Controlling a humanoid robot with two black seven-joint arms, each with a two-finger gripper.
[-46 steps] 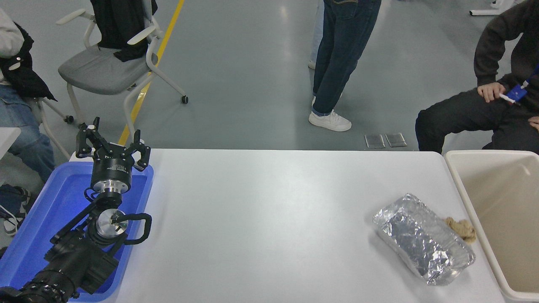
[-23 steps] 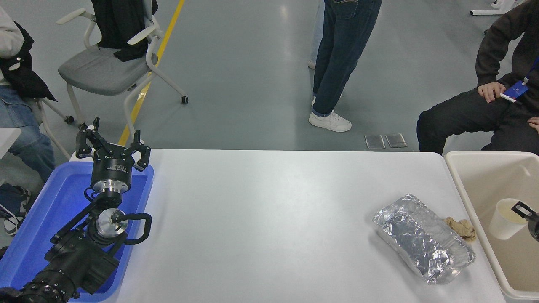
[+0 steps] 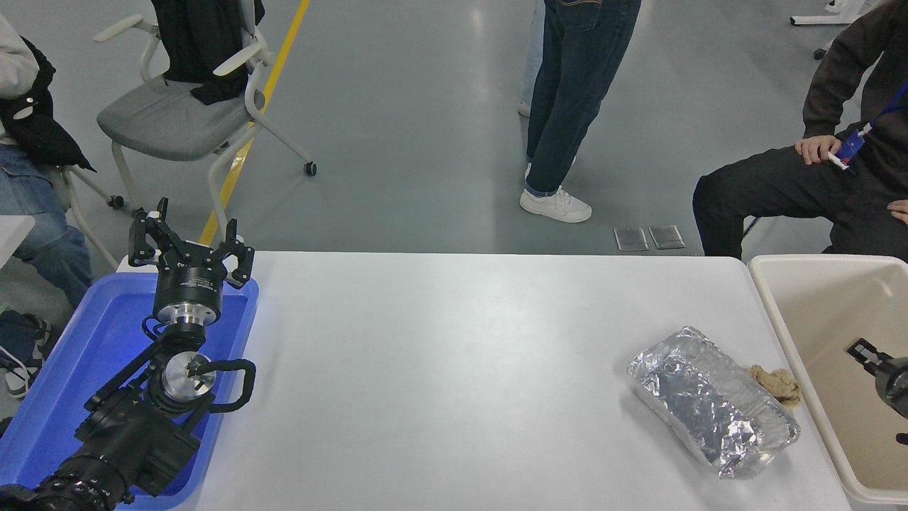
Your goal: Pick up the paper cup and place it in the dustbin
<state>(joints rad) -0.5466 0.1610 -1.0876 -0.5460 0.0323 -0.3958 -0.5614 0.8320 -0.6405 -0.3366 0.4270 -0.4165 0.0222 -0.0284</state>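
At right desk edge: right gripper (image 3: 862,350) over dustbin (image 3: 762,294), only one fingertip visible, finger state unclear
Paper cup: not visible now
Left gripper (image 3: 190,245): parked far-left corner, fingers spread, empty
Step tip: withdraw straight, clear of bin rim

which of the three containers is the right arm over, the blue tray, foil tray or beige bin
The beige dustbin at the table's right end: the right gripper hangs over it. The foil tray and blue tray sit further left.
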